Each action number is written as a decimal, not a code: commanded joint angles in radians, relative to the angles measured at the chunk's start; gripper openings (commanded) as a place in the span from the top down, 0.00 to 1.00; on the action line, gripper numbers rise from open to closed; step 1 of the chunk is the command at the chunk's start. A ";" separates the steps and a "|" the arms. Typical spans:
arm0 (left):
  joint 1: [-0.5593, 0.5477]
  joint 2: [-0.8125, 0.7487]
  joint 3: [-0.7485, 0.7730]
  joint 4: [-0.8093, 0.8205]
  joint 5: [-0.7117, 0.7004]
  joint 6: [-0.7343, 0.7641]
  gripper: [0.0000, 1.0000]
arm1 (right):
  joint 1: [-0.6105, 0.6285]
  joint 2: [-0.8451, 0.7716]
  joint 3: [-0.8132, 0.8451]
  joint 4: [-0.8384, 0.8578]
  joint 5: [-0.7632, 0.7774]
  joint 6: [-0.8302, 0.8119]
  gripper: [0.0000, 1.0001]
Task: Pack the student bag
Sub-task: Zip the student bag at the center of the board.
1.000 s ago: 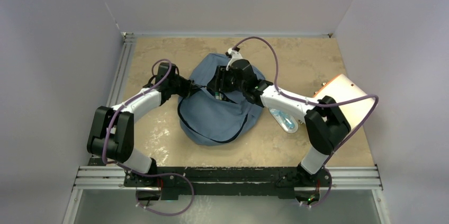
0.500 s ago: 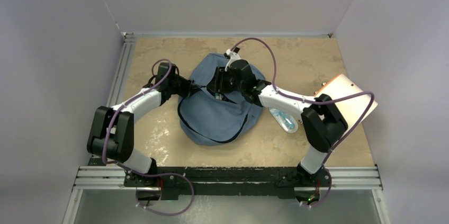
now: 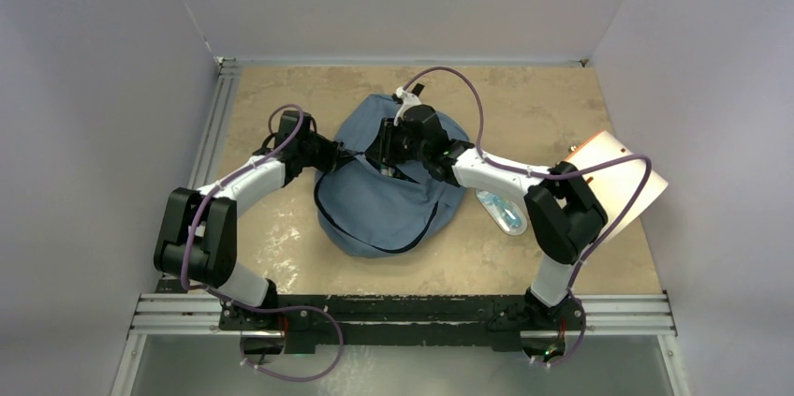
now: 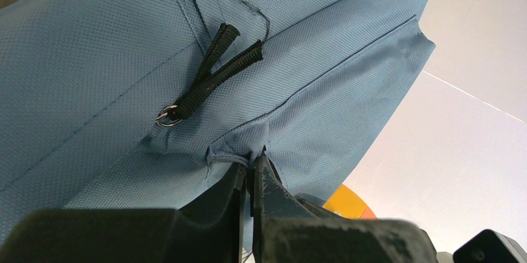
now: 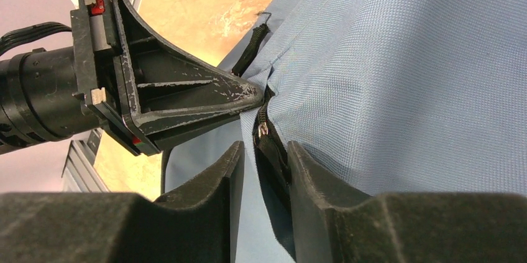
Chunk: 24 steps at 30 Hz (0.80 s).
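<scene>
The student bag (image 3: 393,209) is a slate-blue backpack lying in the middle of the table. My left gripper (image 3: 339,154) is at its upper left edge, shut on a pinch of the blue fabric (image 4: 252,160) beside the zipper's end. A black cord pull with a metal ring (image 4: 211,73) lies on the cloth just above that pinch. My right gripper (image 3: 382,154) faces the left one over the bag's top. Its jaws (image 5: 264,151) stand a little apart around a black zipper pull strap (image 5: 268,145). The strap rests against the right finger, with a gap on the left side.
A beige folder with an orange edge (image 3: 613,145) lies at the table's right side, partly under the right arm's cable. A clear plastic pouch (image 3: 501,211) sits beside the bag's right edge. A metal rail (image 3: 208,134) runs along the left.
The right gripper's jaws have narrowed around the zipper pull strap, and the right arm has shifted slightly left. The left gripper holds its pinch unmoved.
</scene>
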 commanded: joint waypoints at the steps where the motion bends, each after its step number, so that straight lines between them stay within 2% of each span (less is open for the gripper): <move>1: 0.015 -0.026 -0.001 0.003 -0.013 0.017 1.00 | 0.001 -0.006 0.042 0.039 -0.012 0.006 0.67; 8: 0.015 -0.026 0.000 0.004 -0.013 0.019 1.00 | 0.001 0.003 0.048 0.040 -0.009 0.002 0.79; 17: 0.016 -0.025 0.000 0.005 -0.011 0.021 1.00 | 0.002 -0.008 0.043 0.041 0.006 -0.009 1.00; 24: 0.017 -0.024 0.001 0.004 -0.015 0.025 1.00 | 0.002 -0.038 0.024 0.044 0.038 -0.014 1.00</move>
